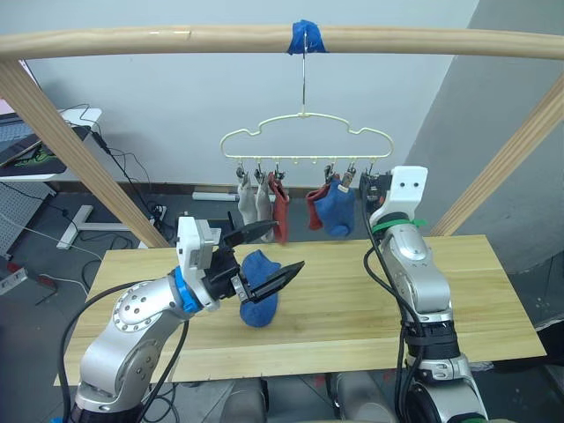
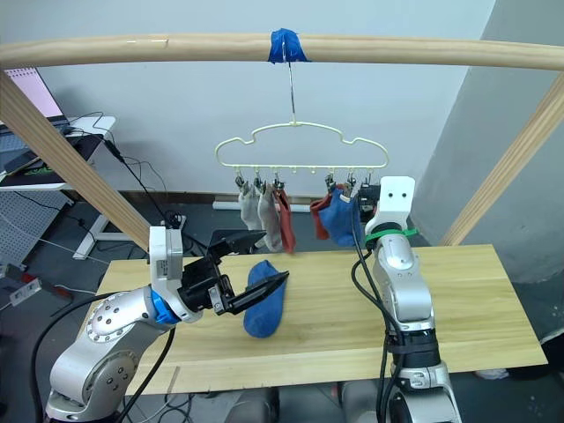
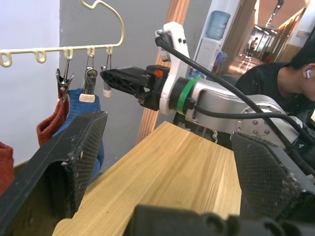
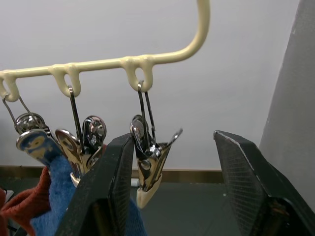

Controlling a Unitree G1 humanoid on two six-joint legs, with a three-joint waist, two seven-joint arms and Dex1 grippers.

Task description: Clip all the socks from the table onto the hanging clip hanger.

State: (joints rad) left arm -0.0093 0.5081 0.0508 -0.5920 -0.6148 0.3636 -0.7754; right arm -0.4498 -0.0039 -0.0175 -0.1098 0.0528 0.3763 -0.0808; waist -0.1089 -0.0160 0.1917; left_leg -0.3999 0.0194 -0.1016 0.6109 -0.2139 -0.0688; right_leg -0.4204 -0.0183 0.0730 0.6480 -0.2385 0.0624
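Left eye view: last blue sock (image 1: 258,300) lay lower centre on table (image 1: 476,291), long axis upright in frame, between spread fingers of left gripper (image 1: 269,256), not pinched. Left arm nearer.

Right wrist view: right gripper (image 4: 172,167) spread around empty end clip (image 4: 147,169) of clip hanger (image 4: 123,63), centre frame.

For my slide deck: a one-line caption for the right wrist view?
Open right gripper brackets an empty metal clip hanging from the clip hanger.
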